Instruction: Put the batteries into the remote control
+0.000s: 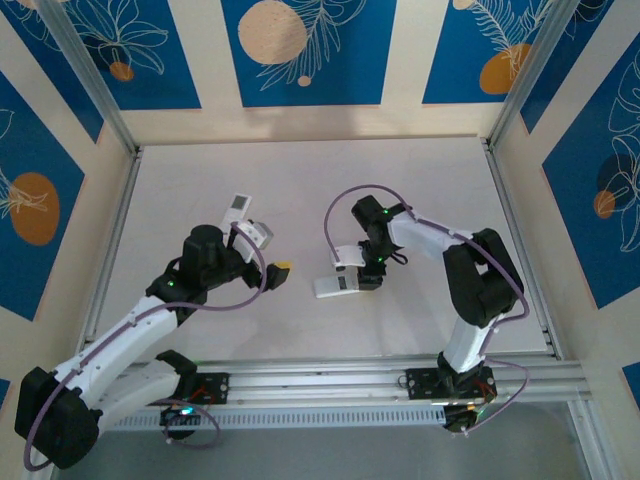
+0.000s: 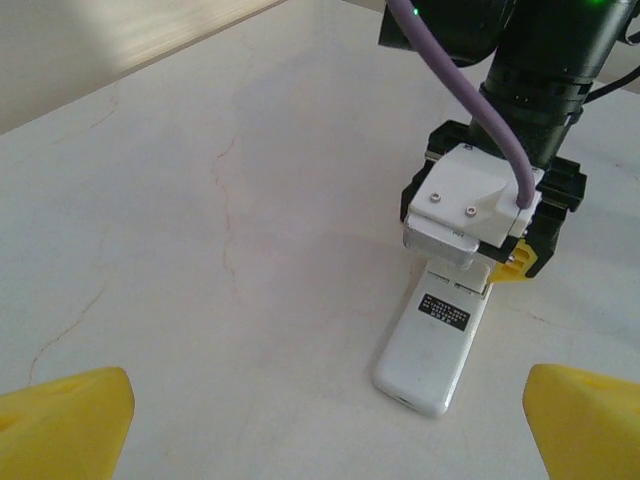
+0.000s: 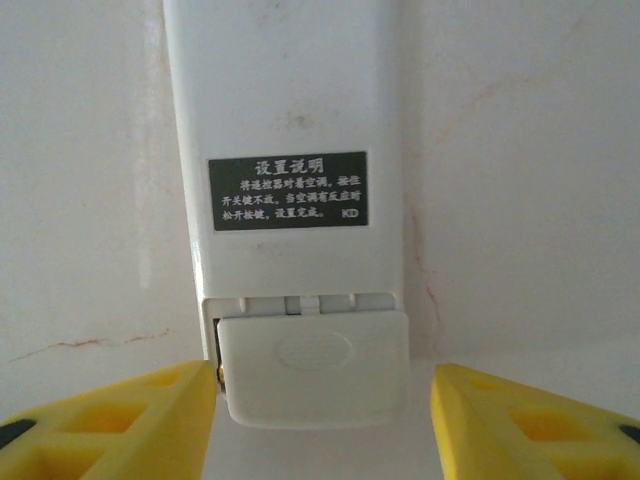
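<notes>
Now, remote (image 3: 285, 100) face-down, cover end between parted fingers of right hand (image 3: 322, 385), released, left hand (image 2: 325, 400) spread wide.

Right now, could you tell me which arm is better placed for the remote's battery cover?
Right: the right gripper straddles the battery cover on the white remote, a finger either side; the left gripper hovers open, apart.
</notes>
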